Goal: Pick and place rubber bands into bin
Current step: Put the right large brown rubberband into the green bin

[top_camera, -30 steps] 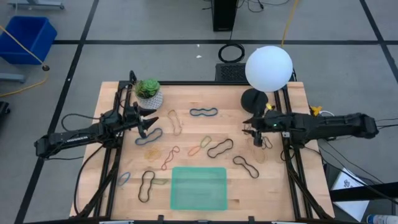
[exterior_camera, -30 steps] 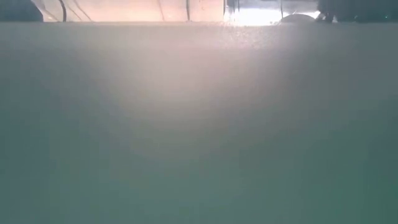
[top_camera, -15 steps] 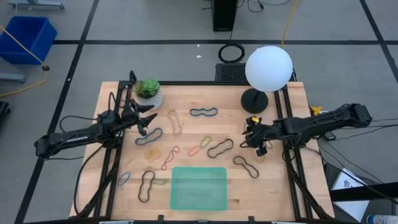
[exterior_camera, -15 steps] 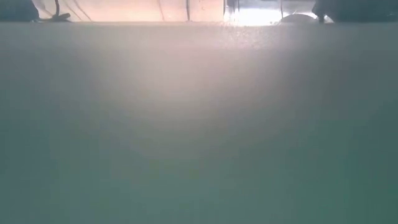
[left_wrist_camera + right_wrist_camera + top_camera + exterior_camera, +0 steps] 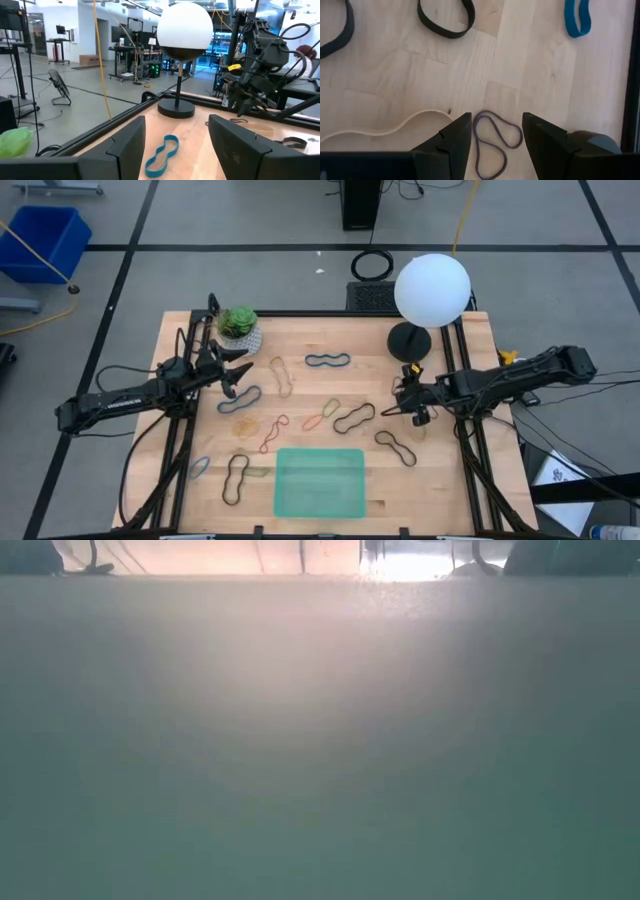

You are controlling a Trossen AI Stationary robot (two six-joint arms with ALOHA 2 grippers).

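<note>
Nearest, at table's front edge: green bin (image 5: pixel 320 482), translucent, shallow, flat on wood, nothing visible inside. Just left of it a black peanut-shaped band (image 5: pixel 235 477), w/ a blue band (image 5: pixel 200 469) further left. Low view blocked by bin's green wall (image 5: pixel 320 740); only a strip of room above it.

Mid-table: rubber bands scattered, all outside bin. Black wavy band (image 5: pixel 396 447) just right of bin's far corner, another black one (image 5: pixel 354 417) behind that, red band (image 5: pixel 272 432) and yellow ones (image 5: pixel 245 423) toward left, orange/tan loop (image 5: pixel 322 415) centre.

Right gripper (image 5: pixel 412 405) over right-hand part of table, arm reaching in from right edge, elbow folded back, wrist tipped down. Fingers (image 5: pixel 452 145) spread apart, holding nothing, pointing down at wood w/ a thin purplish-grey band (image 5: pixel 492 142) lying between them; tan band (image 5: pixel 385 127) curving beside it, black band (image 5: pixel 445 20) and blue band (image 5: pixel 577 17) beyond.

Left gripper (image 5: pixel 232 376) over left side, arm stretched in from left edge, roughly level w/ table. Fingers (image 5: pixel 127 145) wide apart, empty, aimed across table; blue band (image 5: pixel 162 150) on wood between them, another blue-grey band (image 5: pixel 240 398) just below gripper in high view.

Farther back: teal band (image 5: pixel 327 360) mid-table, tan band (image 5: pixel 281 375) near it. Small potted plant (image 5: pixel 239 328) at far left, globe lamp (image 5: pixel 431 288) on black base at far right.
</note>
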